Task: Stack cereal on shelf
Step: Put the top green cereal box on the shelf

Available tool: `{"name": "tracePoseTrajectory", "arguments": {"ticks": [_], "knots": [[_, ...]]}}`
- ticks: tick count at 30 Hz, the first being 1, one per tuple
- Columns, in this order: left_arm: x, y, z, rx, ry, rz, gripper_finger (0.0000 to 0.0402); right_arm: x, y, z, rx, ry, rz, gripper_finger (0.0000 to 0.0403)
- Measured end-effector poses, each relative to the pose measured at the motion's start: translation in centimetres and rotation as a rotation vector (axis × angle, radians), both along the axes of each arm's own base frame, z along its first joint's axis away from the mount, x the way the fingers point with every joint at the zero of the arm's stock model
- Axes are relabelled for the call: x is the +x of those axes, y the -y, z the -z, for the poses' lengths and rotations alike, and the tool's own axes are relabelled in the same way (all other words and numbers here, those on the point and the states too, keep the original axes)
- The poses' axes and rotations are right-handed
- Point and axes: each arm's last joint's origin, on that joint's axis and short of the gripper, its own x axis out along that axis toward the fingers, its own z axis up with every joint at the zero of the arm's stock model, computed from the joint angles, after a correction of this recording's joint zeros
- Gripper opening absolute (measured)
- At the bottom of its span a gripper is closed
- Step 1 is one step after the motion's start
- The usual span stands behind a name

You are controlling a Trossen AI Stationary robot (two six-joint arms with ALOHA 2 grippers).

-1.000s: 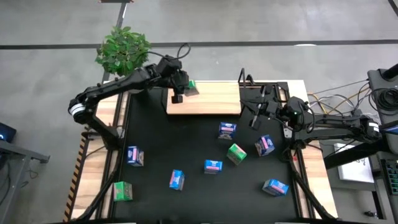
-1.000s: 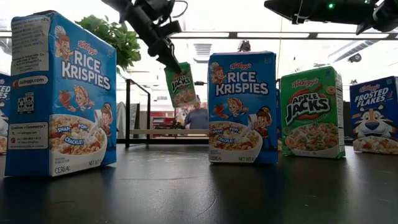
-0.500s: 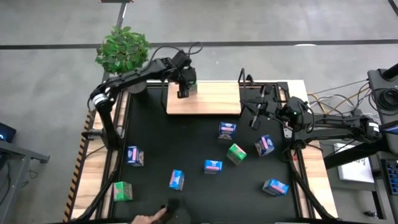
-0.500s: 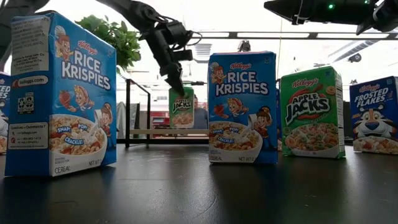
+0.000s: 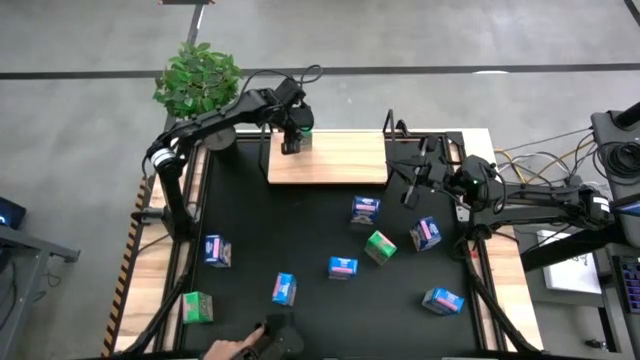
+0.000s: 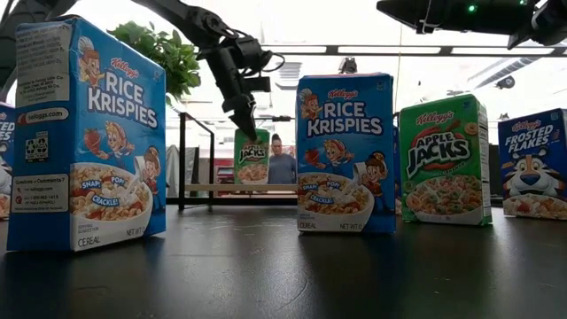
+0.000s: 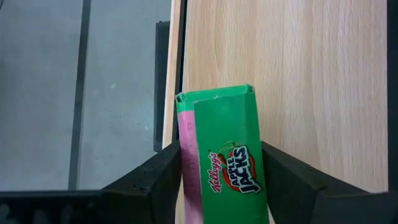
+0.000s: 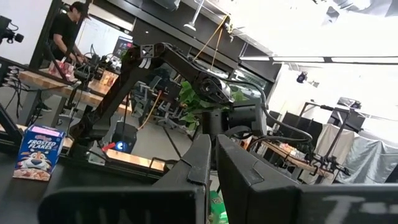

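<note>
At the near edge of the table a person's hand point(image 5: 232, 350) reaches in beside a dark object. On the black table top point(image 5: 300, 230) loose cereal cartons lie scattered: a green one point(image 5: 197, 307) near left, blue ones point(image 5: 284, 289) around the middle, and a green carton point(image 5: 380, 247) right of centre. The right gripper point(image 5: 412, 172) hangs at the right side, just right of the shelf, its fingers nearly together and holding nothing. At the far side, the left gripper point(image 5: 291, 142) is letting go of a green Apple Jacks carton point(image 7: 225, 155), standing it upright on the far left corner of the wooden shelf point(image 5: 340, 160).
</note>
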Motion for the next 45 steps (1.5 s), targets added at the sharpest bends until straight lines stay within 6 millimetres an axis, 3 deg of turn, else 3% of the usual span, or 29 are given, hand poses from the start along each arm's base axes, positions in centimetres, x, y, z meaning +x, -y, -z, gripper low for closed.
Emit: {"name": "tracePoseTrajectory", "arguments": {"ticks": [8,16,21,29,45], "knots": [[-0.1,0.1,-0.4,0.014,-0.001,0.015,0.0215,0.0,0.0,0.0,-0.002,0.005,0.0,0.0018],[0.1,0.7,-3.5,0.03,0.021,0.031,0.0204,0.0,0.0,-0.1,-0.004,0.008,0.001,0.0018],[0.7,0.4,-4.1,0.09,0.083,0.044,0.0158,0.0,0.0,-0.1,-0.005,0.009,0.001,0.0018],[0.5,0.1,-2.5,0.081,0.053,0.053,0.0011,0.0,0.0,-0.1,-0.009,0.007,0.002,0.0018],[-0.1,-0.2,-0.8,0.096,-0.022,0.013,0.0,0.0,0.0,-0.1,-0.01,0.008,0.002,0.0018]]}}
